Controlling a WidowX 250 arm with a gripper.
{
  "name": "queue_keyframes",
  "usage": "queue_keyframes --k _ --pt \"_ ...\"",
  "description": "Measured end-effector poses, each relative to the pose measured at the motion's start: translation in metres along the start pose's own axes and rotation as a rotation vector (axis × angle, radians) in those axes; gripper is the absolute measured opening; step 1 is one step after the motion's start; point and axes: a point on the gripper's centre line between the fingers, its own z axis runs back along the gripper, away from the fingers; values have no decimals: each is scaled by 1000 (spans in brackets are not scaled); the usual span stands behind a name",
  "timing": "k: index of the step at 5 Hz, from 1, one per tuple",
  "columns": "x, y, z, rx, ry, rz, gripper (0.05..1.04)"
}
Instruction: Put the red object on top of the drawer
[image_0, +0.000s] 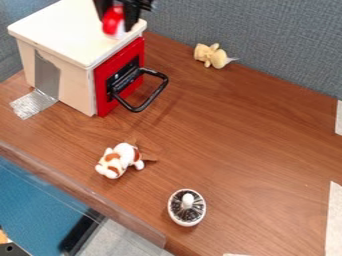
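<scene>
Red object: a rounded, glossy red item with a pale lower part (112, 21), located over the rear right area of the cream top of the drawer unit (60, 25). My black two-finger pincer (117, 23) is clamped on it. The fingers overlap its sides, so its full outline is hidden. Whether its underside touches the top, I cannot tell. My arm is cut off by the upper edge of the view.

Drawer unit: pale box body, red front panel (137, 49), black loop handle (154, 95) projecting forward. The dark markings on the panel are too small to make out. Silver tape (33, 103) runs from the side wall onto the brown wood-grain surface (234, 150).

Surface, near the gray fabric partition (267, 45): a pale yellow plush toy (215, 56), lying down, its features indistinct. Surface, in front of the unit: a white and orange-brown plush animal (119, 160), lying down, its face hard to make out. Nearer the front edge: a round white item with a dark ribbed inside and a white central knob (187, 207); type cannot be determined.
</scene>
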Motion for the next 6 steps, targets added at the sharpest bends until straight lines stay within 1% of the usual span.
queue_keyframes --k 1,3,4,5,6 --pt "-6 25 -1 29 11 30 564" --pt "-9 37 -5 63 29 5 564" --pt "-12 39 -6 77 38 0 615" --pt "-15 39 -8 80 47 -5 912" --pt "-19 38 -8 71 74 -22 1014"
